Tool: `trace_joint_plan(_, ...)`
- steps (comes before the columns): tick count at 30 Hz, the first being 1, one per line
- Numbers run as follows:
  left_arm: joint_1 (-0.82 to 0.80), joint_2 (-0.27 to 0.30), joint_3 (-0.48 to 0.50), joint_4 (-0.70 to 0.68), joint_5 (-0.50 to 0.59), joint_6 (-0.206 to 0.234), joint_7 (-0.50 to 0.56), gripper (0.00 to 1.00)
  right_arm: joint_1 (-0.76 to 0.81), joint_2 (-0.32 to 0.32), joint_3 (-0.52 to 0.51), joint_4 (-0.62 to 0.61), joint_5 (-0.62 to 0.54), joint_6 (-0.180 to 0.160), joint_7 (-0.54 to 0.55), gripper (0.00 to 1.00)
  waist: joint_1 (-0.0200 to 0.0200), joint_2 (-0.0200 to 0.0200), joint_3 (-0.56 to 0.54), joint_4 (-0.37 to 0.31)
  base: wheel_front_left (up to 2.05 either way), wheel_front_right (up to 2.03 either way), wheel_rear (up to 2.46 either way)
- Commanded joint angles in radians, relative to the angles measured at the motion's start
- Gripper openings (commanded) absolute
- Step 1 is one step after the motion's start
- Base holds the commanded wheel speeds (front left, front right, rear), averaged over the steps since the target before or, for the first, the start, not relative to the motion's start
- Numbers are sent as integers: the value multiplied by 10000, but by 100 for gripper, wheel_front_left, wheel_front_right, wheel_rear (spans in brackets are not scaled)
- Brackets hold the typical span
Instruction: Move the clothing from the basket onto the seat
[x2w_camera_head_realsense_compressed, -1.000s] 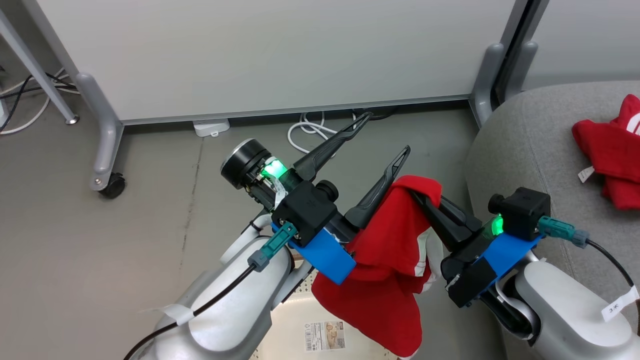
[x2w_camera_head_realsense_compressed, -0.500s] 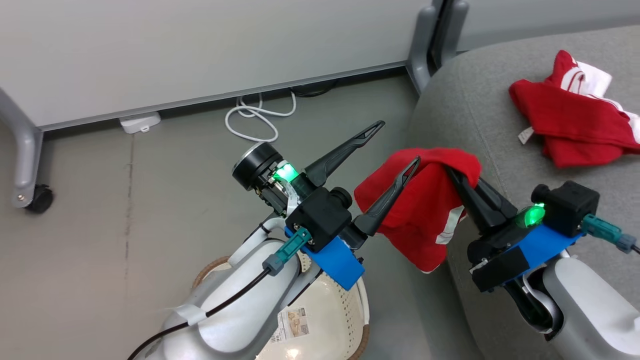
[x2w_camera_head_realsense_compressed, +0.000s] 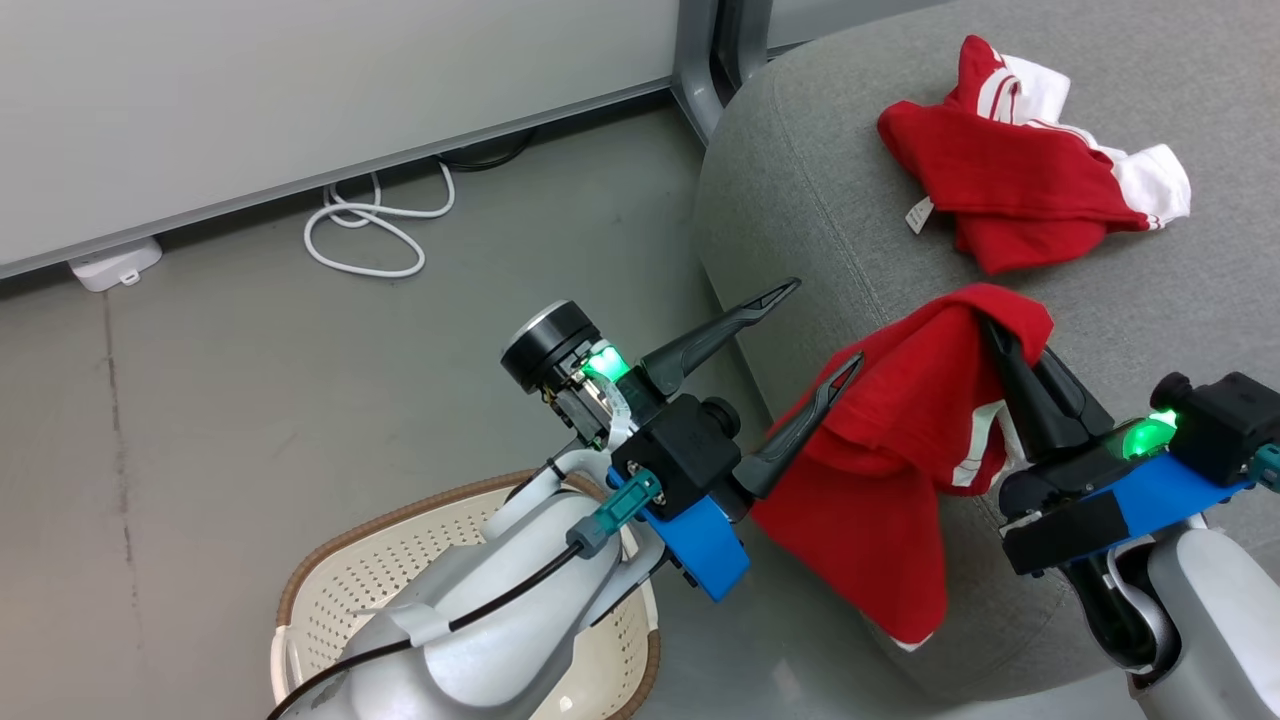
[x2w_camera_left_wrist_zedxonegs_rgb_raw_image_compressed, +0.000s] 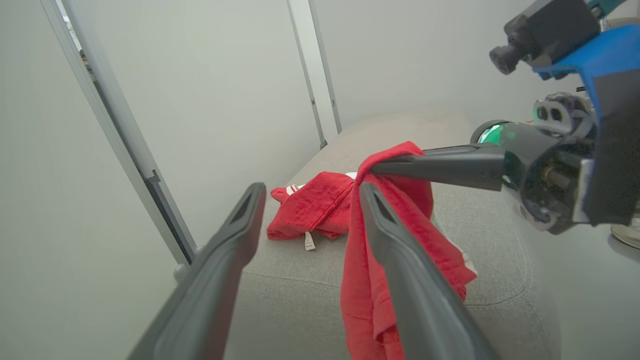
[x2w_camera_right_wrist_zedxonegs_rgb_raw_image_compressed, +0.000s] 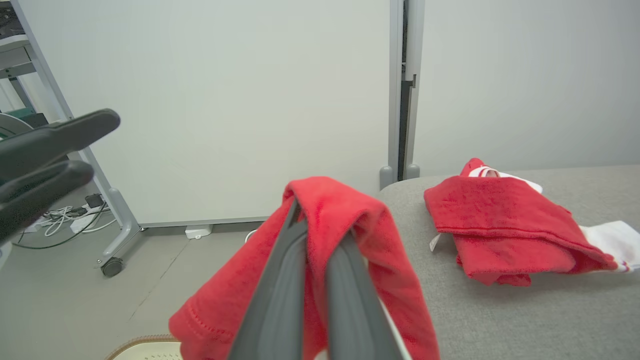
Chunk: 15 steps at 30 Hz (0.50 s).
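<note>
My right gripper (x2w_camera_head_realsense_compressed: 992, 322) is shut on a red garment (x2w_camera_head_realsense_compressed: 900, 450) with white stripe trim, which droops over the rounded near corner of the grey seat (x2w_camera_head_realsense_compressed: 800, 200). In the right wrist view the fabric (x2w_camera_right_wrist_zedxonegs_rgb_raw_image_compressed: 345, 200) drapes over both closed fingers. My left gripper (x2w_camera_head_realsense_compressed: 825, 325) stands open just left of the held garment, and its right finger is clear of the cloth (x2w_camera_left_wrist_zedxonegs_rgb_raw_image_compressed: 417, 195). A second red garment (x2w_camera_head_realsense_compressed: 1010, 190) with white cuffs lies crumpled on the seat further back. The cream basket (x2w_camera_head_realsense_compressed: 330, 560) with its brown rim sits on the floor under my left forearm.
White partition panels on grey posts (x2w_camera_head_realsense_compressed: 700, 50) stand behind the seat. A coiled white cable (x2w_camera_head_realsense_compressed: 370, 220) and a small white adapter (x2w_camera_head_realsense_compressed: 110, 265) lie on the grey floor by the wall. A castor leg (x2w_camera_right_wrist_zedxonegs_rgb_raw_image_compressed: 112, 265) stands at the left.
The head view has swung right, bringing the seat closer. My right gripper has carried the held garment from above the basket to over the seat's corner. The left gripper stays open alongside.
</note>
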Motion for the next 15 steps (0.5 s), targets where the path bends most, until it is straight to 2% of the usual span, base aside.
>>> trace_joint_plan(1, -125, 10, -112, 119, -79, -50, -30, 100, 195, 64, -186, -80, -96, 5, -38, 0, -1, 0, 55, -156, 0, 0, 0)
trace_joint_plan(8, -192, 57, -361, 477, -432, -35, 30, 100, 194, 193, -801, -467, -195, 5, -39, 0, -1, 0, 125, -159, 0, 0, 0)
trace_joint_plan(15, -426, 167, -441, 451, -529, -33, 67, 100, -1009, 78, -1619, -760, -487, 5, -37, 0, -1, 0, 563, 76, 0, 0, 0)
